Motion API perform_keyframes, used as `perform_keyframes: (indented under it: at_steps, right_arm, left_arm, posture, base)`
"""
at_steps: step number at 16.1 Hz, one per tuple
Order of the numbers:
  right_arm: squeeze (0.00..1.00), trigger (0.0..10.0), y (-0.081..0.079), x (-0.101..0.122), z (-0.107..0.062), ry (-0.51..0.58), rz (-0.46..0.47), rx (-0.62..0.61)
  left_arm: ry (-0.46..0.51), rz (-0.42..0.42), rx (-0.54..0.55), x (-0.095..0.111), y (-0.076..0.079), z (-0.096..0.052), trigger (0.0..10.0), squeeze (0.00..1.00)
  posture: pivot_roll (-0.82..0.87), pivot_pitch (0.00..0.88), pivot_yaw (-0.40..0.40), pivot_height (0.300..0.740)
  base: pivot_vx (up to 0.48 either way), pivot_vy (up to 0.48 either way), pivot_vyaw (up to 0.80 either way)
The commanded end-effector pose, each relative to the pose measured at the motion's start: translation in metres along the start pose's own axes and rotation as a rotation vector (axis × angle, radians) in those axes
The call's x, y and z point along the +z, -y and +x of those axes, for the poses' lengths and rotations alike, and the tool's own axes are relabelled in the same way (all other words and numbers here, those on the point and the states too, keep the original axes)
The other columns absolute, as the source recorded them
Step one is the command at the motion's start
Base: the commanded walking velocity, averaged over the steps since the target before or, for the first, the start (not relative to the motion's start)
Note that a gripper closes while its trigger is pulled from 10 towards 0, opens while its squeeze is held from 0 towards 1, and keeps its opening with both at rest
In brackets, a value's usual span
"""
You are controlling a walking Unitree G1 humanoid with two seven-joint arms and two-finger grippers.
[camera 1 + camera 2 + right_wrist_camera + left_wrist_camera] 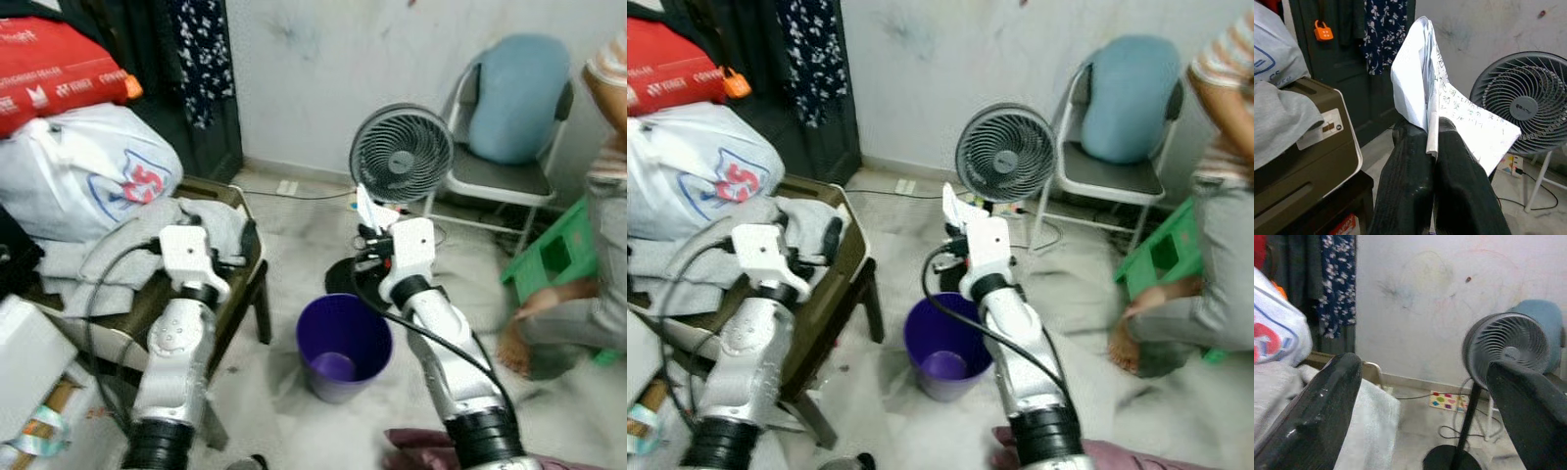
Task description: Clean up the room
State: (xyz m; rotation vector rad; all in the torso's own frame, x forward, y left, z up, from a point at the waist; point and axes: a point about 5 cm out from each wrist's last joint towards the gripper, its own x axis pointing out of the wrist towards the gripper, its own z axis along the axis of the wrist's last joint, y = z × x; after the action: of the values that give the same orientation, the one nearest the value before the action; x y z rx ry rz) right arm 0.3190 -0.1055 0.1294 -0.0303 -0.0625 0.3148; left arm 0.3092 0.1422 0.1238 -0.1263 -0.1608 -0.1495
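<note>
Maroon cloth (441, 452) lies nearest, at six o'clock by the base of the right arm. Just beyond it, near the middle of the floor, stands a purple bin (344, 347), upright with its mouth open. At nine o'clock from the bin, a dark stool (240, 294) carries an olive-brown case (1312, 147) with grey clothing (118, 250) heaped on top.

The left gripper (245, 240) hovers over that stool, at ten o'clock from the bin; its two black fingers (1317, 416) stand wide apart with nothing between them. The right gripper (364, 235) is raised just past the bin's far rim, at twelve o'clock from it, and its fingers (1405, 181) are pressed together on a folded sheet of white paper (1449, 117) covered in handwriting, which sticks up above the fingertips.

Further off at ten o'clock, a white plastic bag (88, 171) with a red and blue print sits on the pile, with a red bag (59, 73) above it. Straight ahead at twelve o'clock, a grey pedestal fan (402, 154) faces forward, a power strip (1448, 401) on the floor behind its pole. At two o'clock, a folding chair (505, 176) holds a blue cushion (517, 93) against the scribbled wall (323, 59). At three o'clock, a person (598, 245) sits on a green stool (556, 255).
</note>
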Motion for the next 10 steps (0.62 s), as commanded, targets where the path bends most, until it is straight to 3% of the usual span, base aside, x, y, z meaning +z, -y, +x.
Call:
perform_keyframes:
  at_steps: [1, 10]
  right_arm:
    - [0.00, 10.0, 0.0033, -0.0001, 0.0009, -0.001, -0.006, -0.017]
    - [0.00, 10.0, 0.0050, 0.0003, 0.0044, -0.004, -0.017, -0.029]
  left_arm:
    - [0.010, 0.002, -0.018, 0.0023, 0.0021, 0.0008, 10.0, 0.00]
    - [0.013, -0.004, -0.020, 0.0036, 0.0005, 0.0015, 10.0, 0.00]
  posture:
    - [-0.04, 0.037, -0.035, 0.740]
    - [-0.03, 0.050, -0.038, 0.740]
  base:
    - [0.000, 0.000, 0.00]
    - [0.280, 0.000, 0.00]
